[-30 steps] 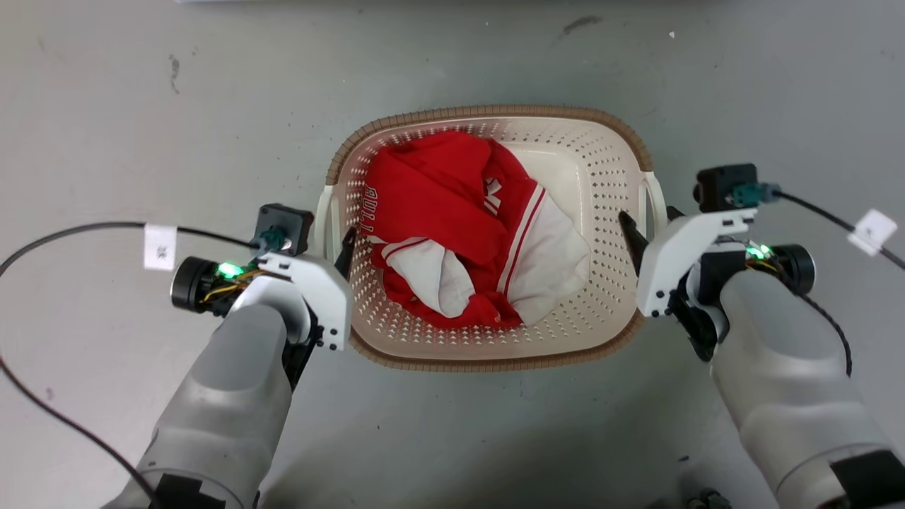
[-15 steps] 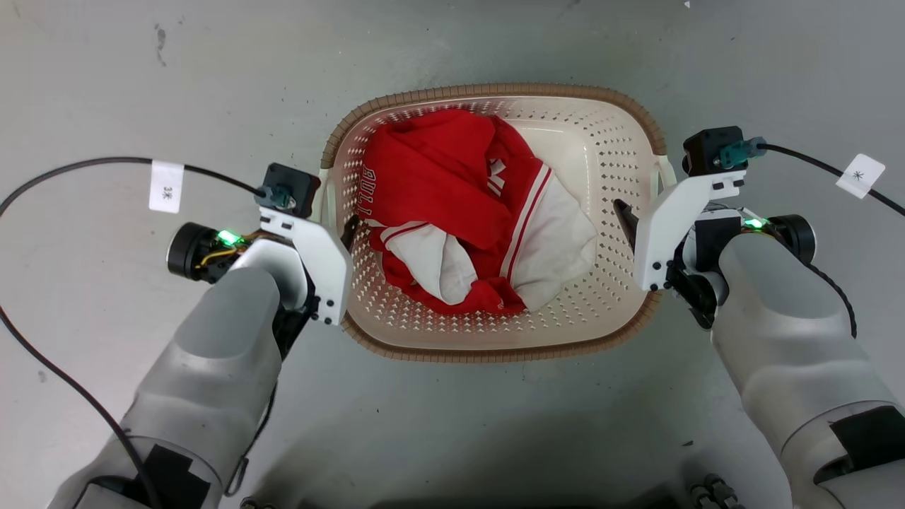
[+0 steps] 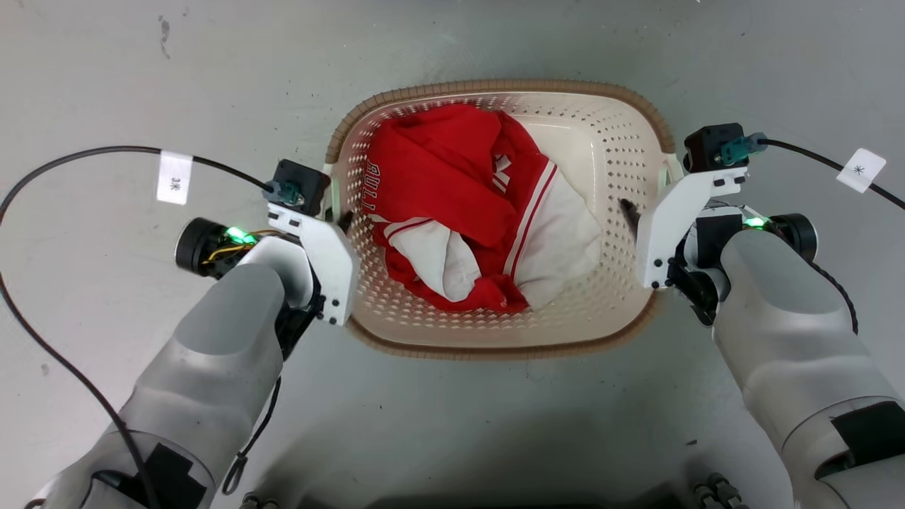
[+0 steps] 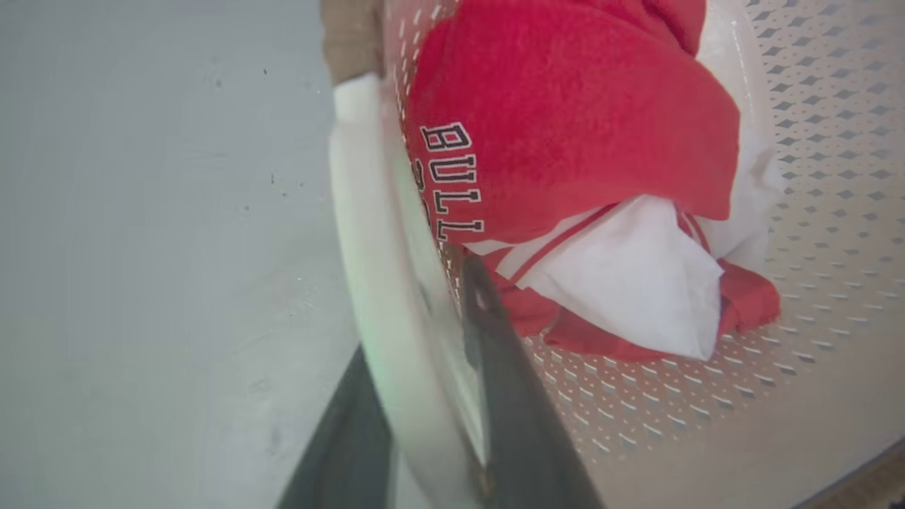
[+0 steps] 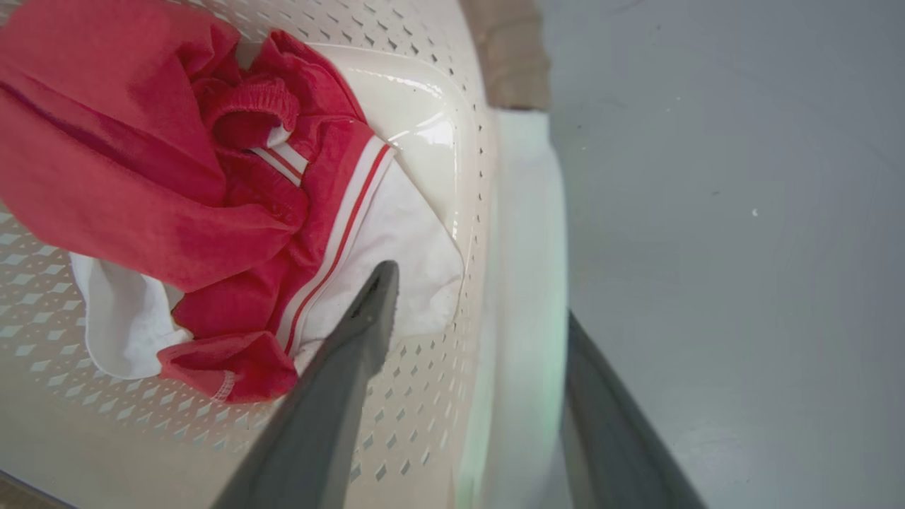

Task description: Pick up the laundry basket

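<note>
Compared with one second ago, the laundry basket (image 3: 495,86) looks a little bigger and wider in the head view. The dark spot (image 3: 164,30) on the floor (image 3: 106,92) has slid toward the far edge. So the camera has moved, and I judge that the basket is still resting on the grey floor. This would mean the lift has not begun yet, and the care then will be to raise both sides evenly. The basket is in the middle of the scene, between the two arms, with a red and white garment (image 3: 466,205) inside it. The left end effector (image 3: 339,220) is closed narrow on the left handle (image 4: 368,212). In the left wrist view one of its fingers (image 4: 495,367) lies inside against the perforated wall and the other is outside, with the white handle pressed between them. The right end effector (image 3: 640,212) is only starting to close on the right handle (image 5: 527,283), and its jaws still stand wide open, around wall and handle together. On the garment I can read "BULL" (image 4: 452,184) in white letters with a dark outline; the rest is hidden in a fold. The left tag (image 3: 174,178), near the left arm, shows a "3" with a small sign after it. The right tag (image 3: 860,170) shows only a star-like sign.
</note>
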